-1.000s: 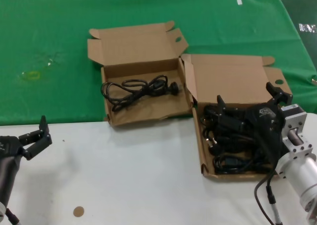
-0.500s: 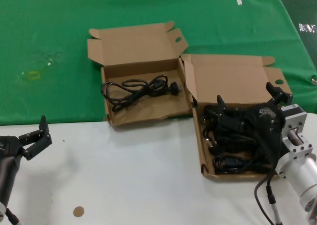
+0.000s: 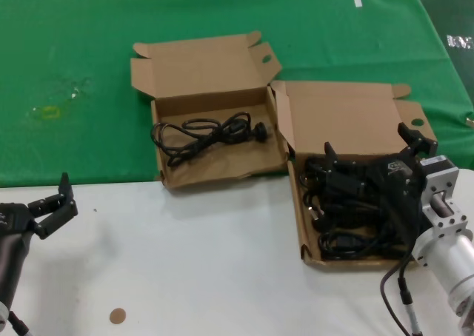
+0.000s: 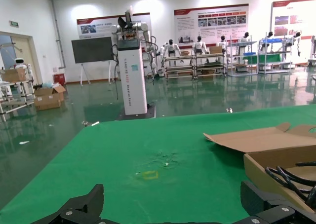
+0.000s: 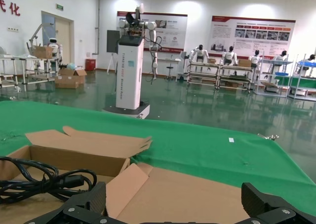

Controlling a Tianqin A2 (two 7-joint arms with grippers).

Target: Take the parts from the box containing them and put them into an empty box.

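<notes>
Two open brown cardboard boxes lie side by side. The right box [image 3: 301, 225] holds a heap of several black power cords [image 3: 348, 232]. My right gripper [image 3: 368, 145] hovers over that heap, open, with nothing between its fingers; its arm hides part of the cords. The right wrist view shows this box's folded-back lid [image 5: 197, 194] just past the gripper [image 5: 174, 204]. The left box [image 3: 222, 169], with a wavy front wall, holds one looped black cord [image 3: 204, 135], also seen as the cord [image 5: 44, 182] from the right wrist. My left gripper [image 3: 50, 201] waits open over the white table at the near left.
Green cloth [image 3: 74, 69] covers the far half of the table, white surface [image 3: 185, 262] the near half. A yellowish mark [image 3: 46, 112] sits on the cloth at far left. A small brown disc [image 3: 117, 316] lies near the front edge. Both lids lie folded back behind their boxes.
</notes>
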